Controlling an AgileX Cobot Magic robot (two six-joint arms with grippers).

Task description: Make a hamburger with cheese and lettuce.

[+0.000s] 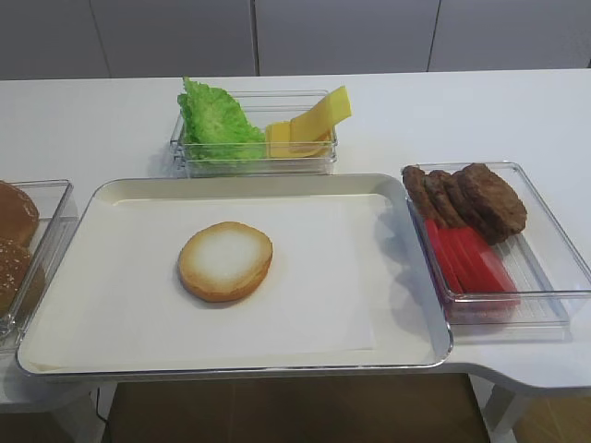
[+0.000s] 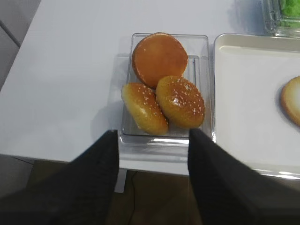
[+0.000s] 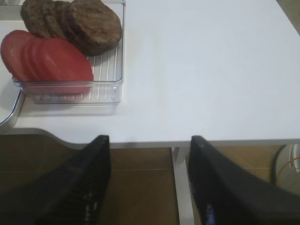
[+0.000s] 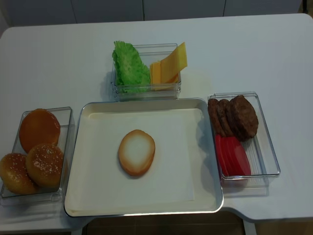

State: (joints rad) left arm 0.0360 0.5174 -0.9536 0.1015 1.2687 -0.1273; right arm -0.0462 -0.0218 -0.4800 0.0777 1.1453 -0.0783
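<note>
The white table (image 4: 274,54) carries everything. A large metal tray (image 4: 78,147) lined with white paper sits at its near middle, to the right of the left gripper (image 2: 152,140) and to the left of the right gripper (image 3: 149,143). The bun half (image 4: 137,152), cut face up, lies alone near the middle of the tray, ahead and to the right of the left gripper.

Directly ahead of the left gripper stands a clear box of buns (image 2: 164,89), holding three of them. Ahead and to the left of the right gripper stands another clear box (image 3: 110,82) with brown patties (image 3: 93,26) at its far end and red slices (image 3: 51,61) nearer.

Beyond the tray, a third clear box (image 4: 146,90) holds the lettuce (image 4: 129,66) on its left and the cheese (image 4: 168,66) leaning on its right, far from both grippers.

The left gripper hangs over the table's near edge, its fingers parted with nothing between them. The right gripper also hangs over the near edge; a gap shows between its dark fingers (image 3: 89,173), and I cannot tell whether this is its closed position. It holds nothing.
</note>
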